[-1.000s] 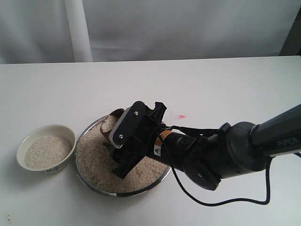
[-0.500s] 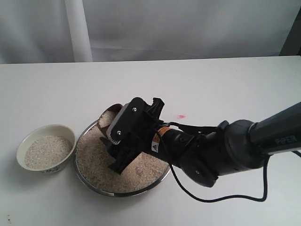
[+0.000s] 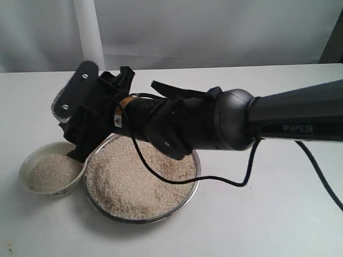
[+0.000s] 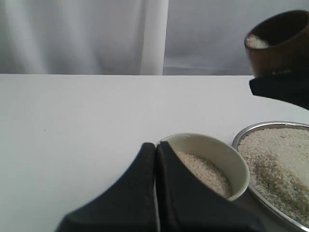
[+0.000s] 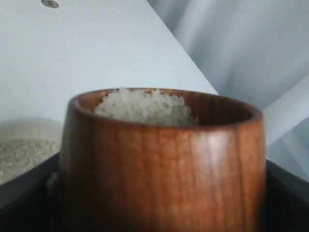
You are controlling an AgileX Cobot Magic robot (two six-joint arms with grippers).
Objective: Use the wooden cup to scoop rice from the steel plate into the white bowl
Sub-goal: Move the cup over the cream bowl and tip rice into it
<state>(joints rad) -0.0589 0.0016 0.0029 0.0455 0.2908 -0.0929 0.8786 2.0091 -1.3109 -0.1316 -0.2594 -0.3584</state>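
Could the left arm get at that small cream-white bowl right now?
Probably yes. The left end effector, shut, is held well above the table, away from the small cream-white ceramic bowl, with nothing visible between them. The reddish-brown wooden cup hangs above the bowl, so only an approach from overhead might be crowded.

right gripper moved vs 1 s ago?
Yes. In the exterior view the right gripper has gone up and left, from over the steel plate to above the white bowl, carrying the wooden cup with it.
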